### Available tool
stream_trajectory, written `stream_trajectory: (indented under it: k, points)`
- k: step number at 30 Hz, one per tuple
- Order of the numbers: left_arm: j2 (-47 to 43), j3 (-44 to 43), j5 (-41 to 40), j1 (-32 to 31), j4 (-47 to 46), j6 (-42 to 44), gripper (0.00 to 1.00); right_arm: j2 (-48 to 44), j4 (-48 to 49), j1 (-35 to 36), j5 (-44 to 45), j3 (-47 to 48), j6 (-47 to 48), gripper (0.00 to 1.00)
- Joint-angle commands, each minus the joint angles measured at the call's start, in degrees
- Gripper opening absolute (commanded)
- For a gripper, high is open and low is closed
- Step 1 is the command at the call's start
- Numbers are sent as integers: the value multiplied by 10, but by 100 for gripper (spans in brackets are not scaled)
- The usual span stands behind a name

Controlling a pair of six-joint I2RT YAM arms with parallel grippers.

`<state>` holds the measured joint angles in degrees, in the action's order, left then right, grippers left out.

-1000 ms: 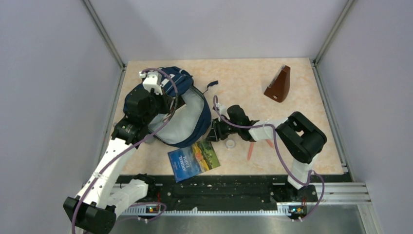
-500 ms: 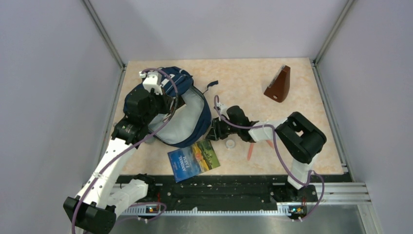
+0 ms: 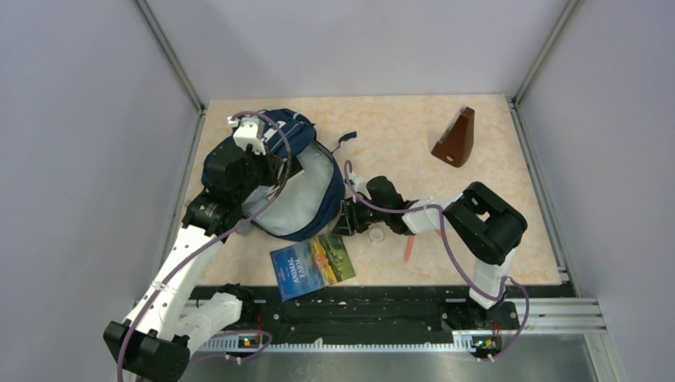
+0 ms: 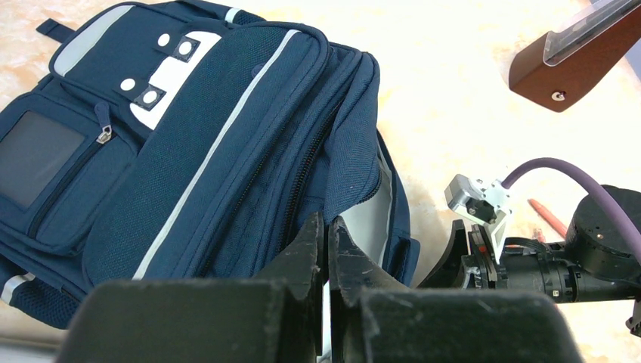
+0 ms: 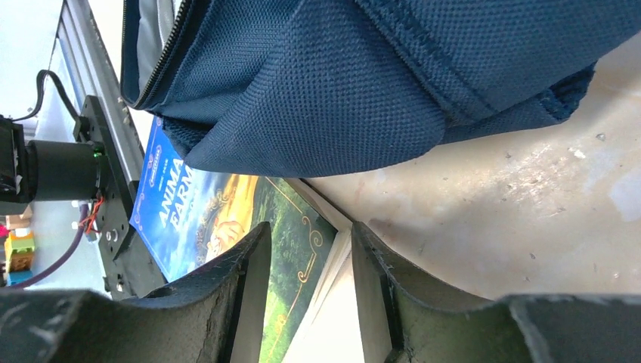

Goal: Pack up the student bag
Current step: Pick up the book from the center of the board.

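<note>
The student bag (image 3: 306, 199), navy with grey stripes and lining, lies at the left back with its main opening gaping toward the right. It fills the left and middle of the left wrist view (image 4: 189, 128). My left gripper (image 3: 280, 169) is shut on the bag's upper opening edge (image 4: 326, 227) and holds it up. A book with a blue and green cover (image 3: 312, 265) lies just in front of the bag. My right gripper (image 3: 344, 223) is low at the book's far right corner. Its jaws (image 5: 306, 231) are open and straddle that corner of the book (image 5: 219, 204), under the bag's lower lip (image 5: 340, 76).
A brown wedge-shaped object (image 3: 456, 138) stands at the back right. An orange pen (image 3: 409, 248) and a small white cap (image 3: 376, 235) lie beside my right arm. The black rail (image 3: 358, 306) runs along the near edge.
My right gripper has hardly moved at the book's corner. The book has shifted slightly left and toward the near edge. The left arm and the bag have not moved.
</note>
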<state>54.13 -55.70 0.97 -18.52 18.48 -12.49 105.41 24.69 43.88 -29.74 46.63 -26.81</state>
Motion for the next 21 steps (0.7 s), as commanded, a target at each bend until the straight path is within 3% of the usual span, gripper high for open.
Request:
stream_trajectory:
  k: [1,21]
  points:
    - [-24,-11,-4,-1,-64,0,0,-24,31,9,-27,11,-10,42]
    - [-26,-12,-4,-1,-65,-1,0,9,147,32,-83,-25,-98,38]
